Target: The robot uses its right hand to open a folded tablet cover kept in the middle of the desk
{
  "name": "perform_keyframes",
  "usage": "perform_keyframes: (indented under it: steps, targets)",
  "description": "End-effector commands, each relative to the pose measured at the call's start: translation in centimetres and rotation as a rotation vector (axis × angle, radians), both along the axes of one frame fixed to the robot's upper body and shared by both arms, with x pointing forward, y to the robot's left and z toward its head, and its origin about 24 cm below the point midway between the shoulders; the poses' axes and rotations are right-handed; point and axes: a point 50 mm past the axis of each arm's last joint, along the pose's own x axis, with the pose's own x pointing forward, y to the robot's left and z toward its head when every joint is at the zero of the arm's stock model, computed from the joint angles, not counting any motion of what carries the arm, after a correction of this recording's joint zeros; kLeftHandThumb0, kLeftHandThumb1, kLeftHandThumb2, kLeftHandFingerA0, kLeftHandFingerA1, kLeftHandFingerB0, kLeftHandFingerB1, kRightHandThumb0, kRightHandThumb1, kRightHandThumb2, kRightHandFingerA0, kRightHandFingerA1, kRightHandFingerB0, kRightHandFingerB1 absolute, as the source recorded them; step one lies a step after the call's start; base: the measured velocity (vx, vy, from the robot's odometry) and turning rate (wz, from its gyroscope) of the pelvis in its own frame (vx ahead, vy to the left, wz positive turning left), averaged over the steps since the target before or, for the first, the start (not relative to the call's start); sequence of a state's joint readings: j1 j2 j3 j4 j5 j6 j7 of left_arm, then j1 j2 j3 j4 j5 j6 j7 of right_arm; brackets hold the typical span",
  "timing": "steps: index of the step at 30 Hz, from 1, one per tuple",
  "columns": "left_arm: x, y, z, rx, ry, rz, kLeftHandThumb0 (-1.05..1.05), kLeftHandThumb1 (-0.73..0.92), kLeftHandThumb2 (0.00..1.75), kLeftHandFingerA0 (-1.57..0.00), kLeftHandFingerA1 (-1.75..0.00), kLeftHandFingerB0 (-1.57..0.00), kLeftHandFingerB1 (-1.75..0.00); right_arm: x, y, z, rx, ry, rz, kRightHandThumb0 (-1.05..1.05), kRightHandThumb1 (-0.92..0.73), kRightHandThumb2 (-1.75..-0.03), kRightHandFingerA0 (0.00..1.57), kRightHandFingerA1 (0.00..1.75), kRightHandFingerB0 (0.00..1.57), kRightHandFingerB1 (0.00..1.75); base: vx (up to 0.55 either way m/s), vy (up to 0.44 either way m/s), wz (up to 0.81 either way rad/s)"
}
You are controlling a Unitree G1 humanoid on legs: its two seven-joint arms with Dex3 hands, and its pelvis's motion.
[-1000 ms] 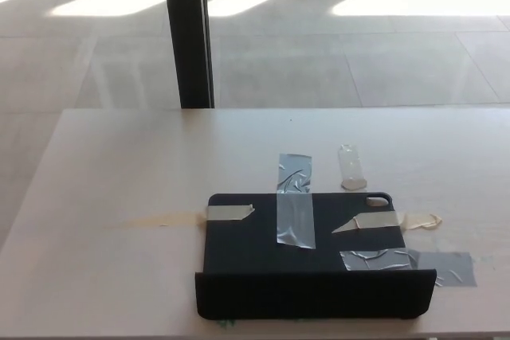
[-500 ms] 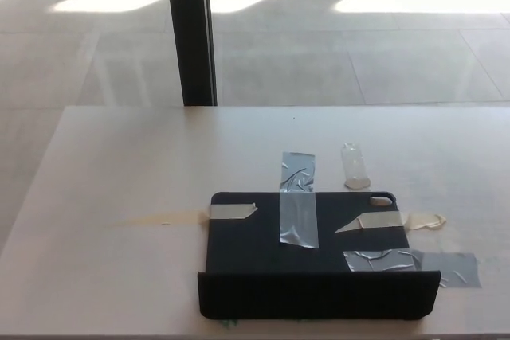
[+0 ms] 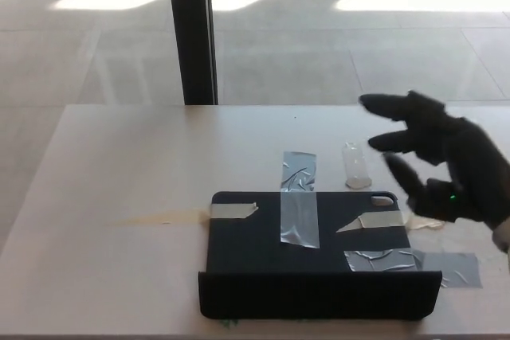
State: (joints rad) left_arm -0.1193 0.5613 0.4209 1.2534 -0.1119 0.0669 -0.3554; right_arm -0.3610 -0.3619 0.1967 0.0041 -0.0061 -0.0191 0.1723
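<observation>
Newly arriving from the right, 1 right hand (image 3: 442, 161) is hovering wide open, empty, above 1 tablet cover (image 3: 311, 256) on the bench (image 3: 119, 173).

A pale desk (image 3: 119, 173) fills the lower part of the head view, its far edge running straight across. A strip of grey duct tape (image 3: 299, 209) lies lengthwise near the middle, its far end stuck to the desk surface. Another grey strip (image 3: 414, 264) lies crosswise to the right, its end reaching onto the bare desk. Two beige masking-tape pieces (image 3: 233, 211) sit left and right of the grey strip (the right one (image 3: 374, 221) is pointed at one end). A small clear tape scrap (image 3: 355, 166) lies further back. A yellowish smear (image 3: 159, 218) marks the desk at left. Behind the desk stands a dark upright post (image 3: 191, 29) on a sunlit tiled floor (image 3: 319, 37).
</observation>
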Motion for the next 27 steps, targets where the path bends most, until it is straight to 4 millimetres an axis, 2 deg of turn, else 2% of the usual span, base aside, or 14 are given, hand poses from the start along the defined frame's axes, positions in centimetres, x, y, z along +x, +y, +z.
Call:
perform_keyframes:
  steps: [1, 9, 10, 11, 12, 13, 14, 15, 16, 18, 19, 20, 21, 27]
  targets:
    - [-0.2, 0.6, 0.6, -0.011, -0.011, 0.018, -0.9, 0.54, 0.72, -0.43, -1.13, -0.23, -0.98, -0.3, 1.7, -2.8, -0.444, 0.065, 0.194, -0.89, -0.9, -0.68, 0.33, 0.67, 0.28, 0.32, 0.0, 0.0, 0.0]
    - [-0.3, 0.7, 0.6, -0.011, -0.014, 0.032, -0.91, 0.53, 0.73, -0.44, -1.16, -0.24, -1.04, -1.4, 2.2, -4.9, -0.673, 0.079, 0.268, -0.9, -0.92, -0.7, 0.34, 0.54, 0.26, 0.31, 0.0, 0.0, 0.0]
    - [-0.3, 0.7, 0.6, -0.011, -0.012, 0.029, -0.91, 0.42, 1.02, -0.59, -0.99, -0.3, -0.82, -1.5, 2.2, -5.3, -0.707, 0.079, 0.275, -0.9, -0.92, -0.69, 0.32, 0.52, 0.26, 0.32, 0.0, 0.0, 0.0]
    - [-0.3, 0.7, 0.6, -0.002, -0.007, 0.019, -0.92, 0.44, 1.04, -0.6, -0.99, -0.28, -0.81, -1.6, 2.1, -5.6, -0.747, 0.085, 0.277, -0.9, -0.92, -0.69, 0.3, 0.5, 0.27, 0.33, 0.0, 0.0, 0.0]
    - [-0.2, 0.7, 0.6, -0.006, -0.011, 0.021, -0.93, 0.55, 0.74, -0.46, -1.06, -0.25, -0.91, -1.6, 2.0, -5.9, -0.774, 0.095, 0.274, -0.97, -0.79, -0.83, 0.28, 0.52, 0.26, 0.36, 0.0, 0.0, 0.0]
    - [-0.2, 0.7, 0.6, -0.009, -0.015, 0.024, -0.87, 0.41, 1.02, -0.56, -0.96, -0.24, -0.78, -1.6, 2.0, -6.2, -0.792, 0.103, 0.271, -0.91, -0.91, -0.68, 0.29, 0.48, 0.31, 0.32, 0.0, 0.0, 0.0]
    - [-0.2, 0.7, 0.6, -0.01, -0.018, 0.028, -0.87, 0.41, 1.02, -0.56, -0.96, -0.24, -0.78, -1.6, 1.9, -6.5, -0.805, 0.108, 0.269, -0.91, -0.91, -0.68, 0.29, 0.48, 0.31, 0.32, 0.0, 0.0, 0.0]
    - [-0.2, 0.7, 0.6, -0.012, -0.022, 0.031, -0.93, 0.54, 0.75, -0.46, -1.06, -0.26, -0.93, -1.6, 1.8, -6.8, -0.822, 0.12, 0.27, -0.91, -0.91, -0.68, 0.28, 0.49, 0.3, 0.32, 0.0, 0.0, 0.0]
    - [-0.1, 0.7, 0.7, -0.016, -0.027, 0.032, -0.95, 0.52, 0.74, -0.46, -1.07, -0.27, -0.95, -1.5, 1.7, -7.2, -0.837, 0.13, 0.26, -0.91, -0.91, -0.68, 0.29, 0.51, 0.31, 0.32, 0.0, 0.0, 0.0]
    - [0.0, 0.7, 0.8, -0.018, -0.026, 0.036, -0.87, 0.4, 1.03, -0.55, -0.96, -0.26, -0.81, -1.3, 1.4, -8.0, -0.864, 0.152, 0.243, -0.98, -0.78, -0.83, 0.3, 0.58, 0.28, 0.37, 0.0, 0.0, 0.0]
    - [0.1, 0.8, 0.8, -0.017, -0.027, 0.037, -0.88, 0.4, 1.03, -0.56, -0.98, -0.28, -0.81, -1.3, 1.4, -8.3, -0.874, 0.164, 0.24, -0.96, -0.78, -0.82, 0.3, 0.58, 0.28, 0.37, 0.0, 0.0, 0.0]
    - [0.0, 0.8, 0.8, -0.015, -0.029, 0.041, -0.95, 0.52, 0.74, -0.47, -1.08, -0.27, -0.94, -1.3, 1.4, -8.5, -0.875, 0.175, 0.246, -0.89, -0.91, -0.68, 0.3, 0.53, 0.31, 0.32, 0.0, 0.0, 0.0]
    - [0.0, 0.8, 0.8, -0.012, -0.026, 0.035, -0.94, 0.56, 0.68, -0.47, -1.1, -0.23, -0.94, -1.6, 1.6, -9.0, -0.878, 0.177, 0.252, -0.96, -0.79, -0.81, 0.3, 0.56, 0.29, 0.37, 0.0, 0.0, 0.0]
    - [0.1, 0.8, 0.8, -0.016, -0.027, 0.026, -0.93, 0.53, 0.71, -0.45, -1.16, -0.29, -1.06, -4.1, 2.8, -12.3, -0.876, 0.227, 0.308, -0.92, -0.77, -0.81, 0.3, 0.6, 0.28, 0.39, 0.0, 0.0, 0.0]
